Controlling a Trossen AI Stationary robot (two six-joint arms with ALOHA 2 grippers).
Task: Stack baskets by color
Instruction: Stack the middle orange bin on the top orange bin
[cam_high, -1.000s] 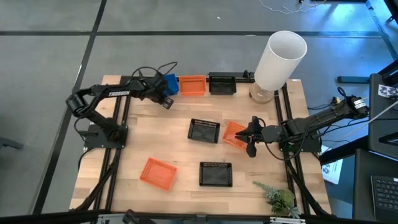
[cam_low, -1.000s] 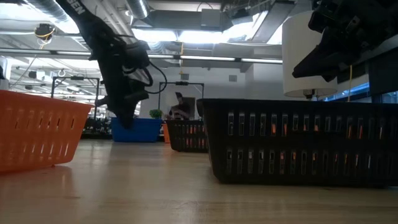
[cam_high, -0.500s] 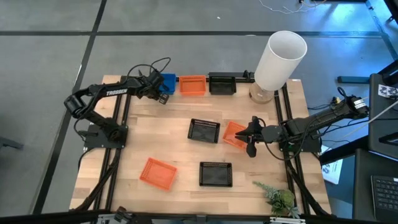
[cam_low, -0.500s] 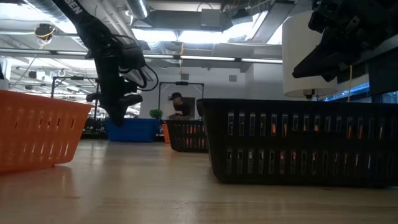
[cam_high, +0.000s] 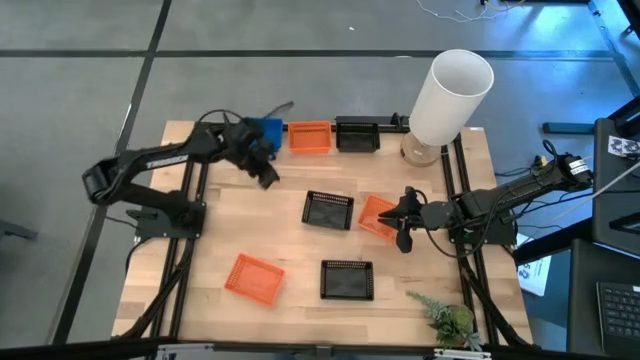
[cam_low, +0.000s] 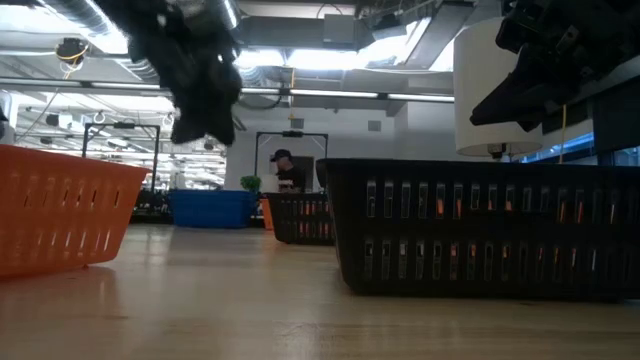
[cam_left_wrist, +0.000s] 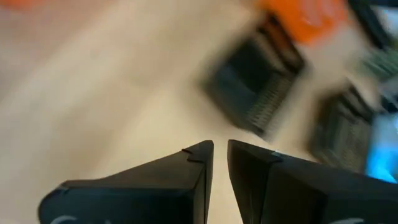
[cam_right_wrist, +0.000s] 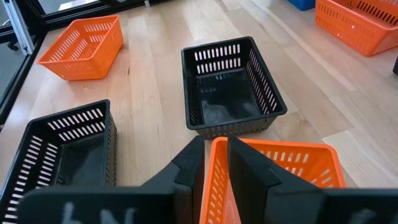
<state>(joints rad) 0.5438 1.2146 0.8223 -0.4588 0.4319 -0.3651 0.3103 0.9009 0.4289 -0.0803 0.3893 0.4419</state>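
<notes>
Orange basket (cam_right_wrist: 273, 168) sits on the bench under the right pincer (cam_right_wrist: 214, 163), black ones (cam_right_wrist: 230, 84) just ahead. Left pincer (cam_high: 268, 172) — empty, nearly closed — hangs just short of the blue basket (cam_high: 266, 130). Sorting partly done: four baskets lie loose in the middle of the bench (cam_high: 200, 280). Writing legible on the left arm: TROSSEN.

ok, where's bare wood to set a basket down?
Bare: the left strip between the blue basket and the front orange basket, and the table's front-left corner. Crowded: the middle, where two black baskets flank the orange basket under the right gripper.
</notes>
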